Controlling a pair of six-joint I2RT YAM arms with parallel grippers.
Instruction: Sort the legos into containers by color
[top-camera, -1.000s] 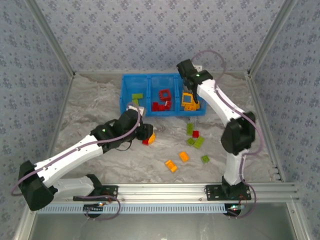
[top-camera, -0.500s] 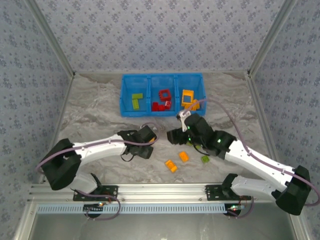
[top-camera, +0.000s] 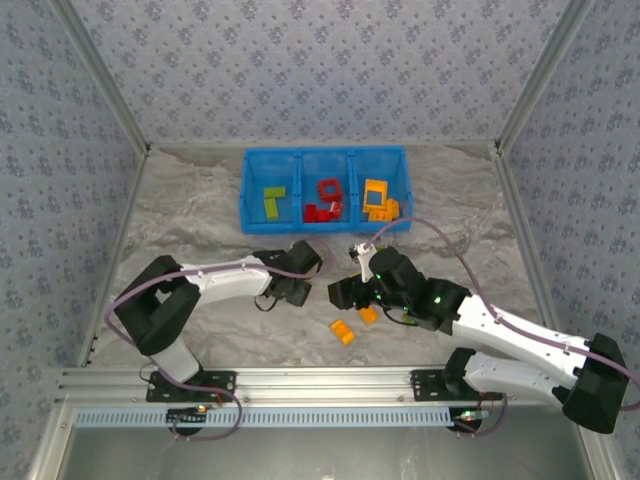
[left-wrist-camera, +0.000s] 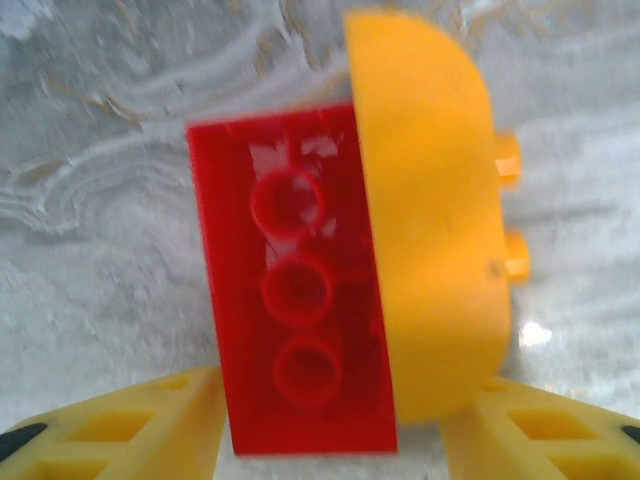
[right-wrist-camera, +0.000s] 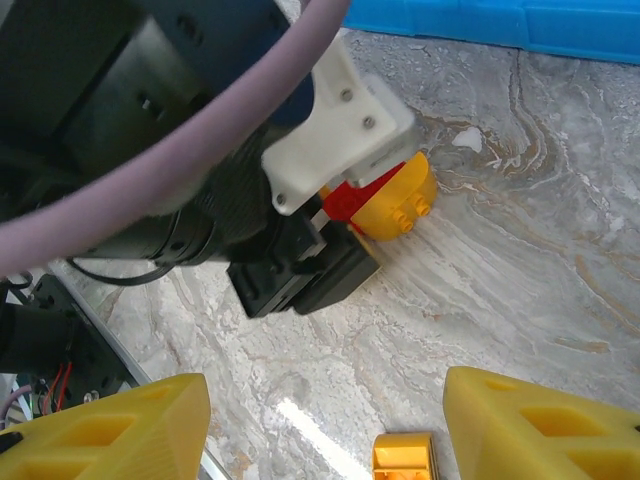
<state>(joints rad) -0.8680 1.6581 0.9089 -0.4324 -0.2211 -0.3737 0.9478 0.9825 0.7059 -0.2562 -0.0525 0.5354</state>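
A red lego (left-wrist-camera: 295, 320) stuck to a rounded orange lego (left-wrist-camera: 430, 220) lies on the marble table. Its near end sits between the yellow fingers (left-wrist-camera: 110, 430) of my left gripper (left-wrist-camera: 330, 440), which flank it closely; whether they press on it I cannot tell. From the right wrist the same pair (right-wrist-camera: 385, 205) shows at the tip of the black left gripper (right-wrist-camera: 300, 270). My right gripper (right-wrist-camera: 320, 430) is open, facing the left gripper (top-camera: 298, 290) across mid-table, with an orange lego (right-wrist-camera: 405, 465) on the table well below its fingers. The blue containers (top-camera: 325, 152) hold green, red and orange legos, left to right.
Two orange legos (top-camera: 343, 332) (top-camera: 368, 314) lie on the table below the right gripper (top-camera: 345, 293). The blue bin's edge (right-wrist-camera: 500, 20) shows beyond the left gripper. Metal frame rails border the table on both sides and along the near edge.
The right arm swung from over the bin's right compartment down to mid-table, facing the left gripper. The left arm came down, its gripper staying near the red and orange pair.
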